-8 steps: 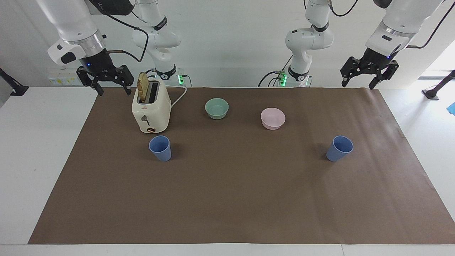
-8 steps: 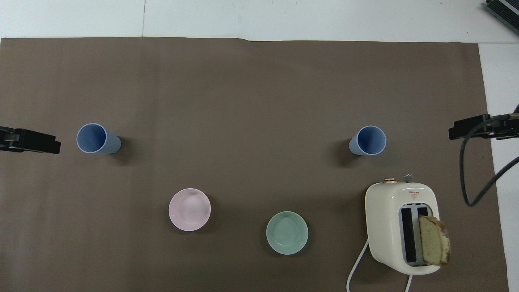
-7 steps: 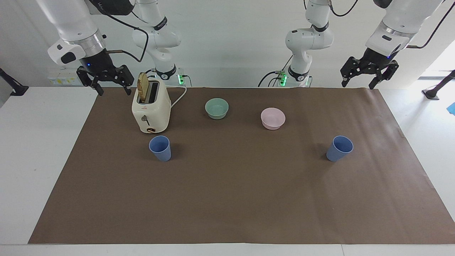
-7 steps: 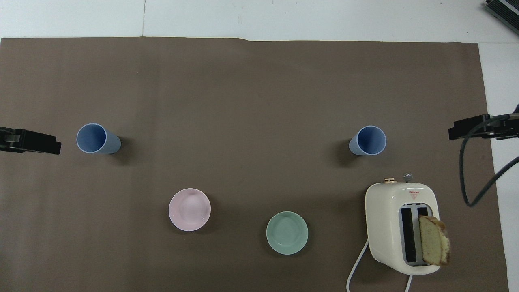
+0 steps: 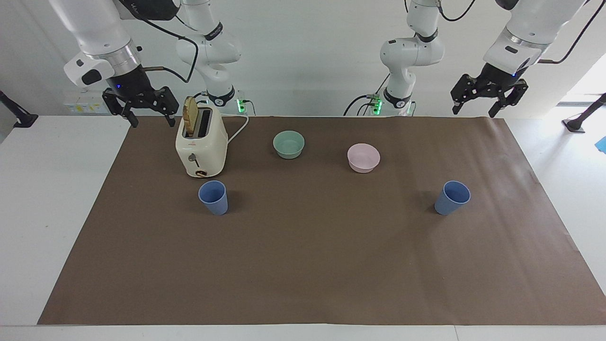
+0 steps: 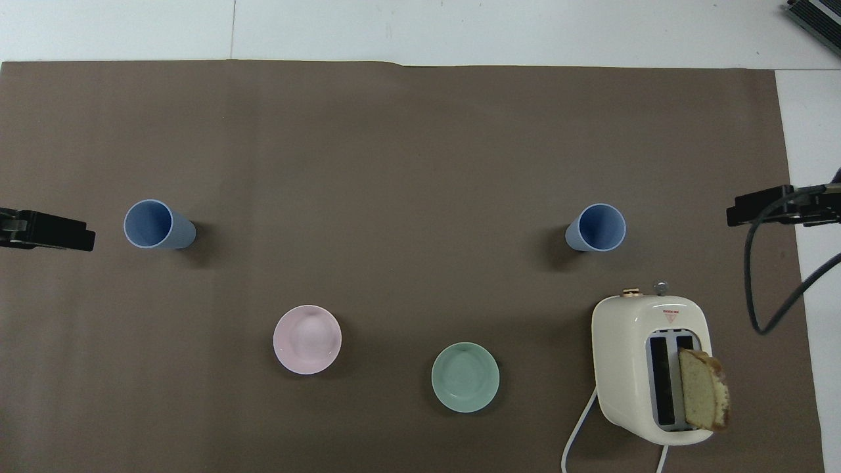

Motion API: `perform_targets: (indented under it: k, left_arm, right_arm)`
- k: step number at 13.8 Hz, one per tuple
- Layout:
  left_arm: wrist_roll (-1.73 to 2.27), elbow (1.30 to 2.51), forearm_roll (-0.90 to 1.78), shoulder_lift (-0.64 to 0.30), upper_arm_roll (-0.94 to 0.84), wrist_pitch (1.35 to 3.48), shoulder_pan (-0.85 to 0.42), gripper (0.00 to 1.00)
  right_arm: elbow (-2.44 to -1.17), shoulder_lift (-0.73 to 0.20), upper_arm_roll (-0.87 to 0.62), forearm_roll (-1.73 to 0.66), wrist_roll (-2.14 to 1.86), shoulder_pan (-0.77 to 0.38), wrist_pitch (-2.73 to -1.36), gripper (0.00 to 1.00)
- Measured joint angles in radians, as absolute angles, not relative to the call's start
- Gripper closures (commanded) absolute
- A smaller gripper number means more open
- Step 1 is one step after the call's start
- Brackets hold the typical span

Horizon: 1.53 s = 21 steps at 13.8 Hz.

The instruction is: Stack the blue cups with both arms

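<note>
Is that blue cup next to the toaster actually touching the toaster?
Apart. In the overhead view a strip of brown mat shows between the blue cup and the toaster; the facing view shows the gap too.

- Brown paper sheet (image 5: pixel 303 265) spread over a white table (image 5: pixel 52 199), covering most of the top.
- Cream toaster (image 5: pixel 200 149) upright on the sheet, toward the right arm's end of the table; two slots on top, lever and knob on the face turned away from the robots.
- Slice of bread (image 5: pixel 190 116) standing up out of one toaster slot; other slot dark.
- White cord (image 5: pixel 238 130) running from the toaster toward the robots.
- Mint-green bowl (image 5: pixel 289 144) beside the toaster, apart from it, toward the table's middle.
- Pale pink bowl (image 5: pixel 363 157) well apart from the toaster, just past the green bowl, slightly farther from the robots.
</note>
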<state>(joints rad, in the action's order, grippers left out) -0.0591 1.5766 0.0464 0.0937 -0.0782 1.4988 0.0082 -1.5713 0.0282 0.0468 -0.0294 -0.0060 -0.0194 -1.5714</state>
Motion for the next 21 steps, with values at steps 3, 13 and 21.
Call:
perform_targets:
  k: [3, 13, 21]
  left_arm:
    - [-0.059, 1.577, 0.046, 0.094, -0.074, 1.499, 0.008, 0.00]
    - [-0.059, 1.760, 0.045, 0.082, -0.065, 1.697, 0.034, 0.00]
    - [-0.092, 1.826, 0.044, -0.101, -0.058, 2.001, 0.201, 0.00]
  right_arm:
    - [-1.571, 0.028, 0.047, -0.029, -0.006, -0.019, -1.571, 0.00]
    - [-1.571, 0.028, 0.047, -0.029, -0.006, -0.019, -1.571, 0.00]
    - [-1.572, 0.028, 0.047, -0.029, -0.006, -0.019, -1.571, 0.00]
